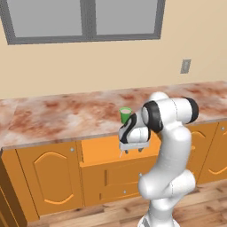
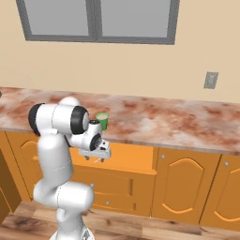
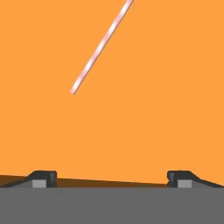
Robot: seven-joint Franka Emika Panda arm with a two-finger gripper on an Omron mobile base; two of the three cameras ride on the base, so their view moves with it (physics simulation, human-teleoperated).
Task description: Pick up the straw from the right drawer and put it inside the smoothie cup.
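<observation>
Barely started here: my gripper (image 1: 133, 150) hangs over the open right drawer (image 1: 99, 148) with jaws spread wide and nothing in them, so grabbing, lifting and dropping in are all still ahead. The straw (image 3: 101, 46) lies flat on the drawer's plain orange floor, off to 1 side of my fingertips (image 3: 43, 177). The smoothie cup (image 1: 125, 115) stands upright on the counter (image 1: 53, 117) just behind, no straw in it.
</observation>
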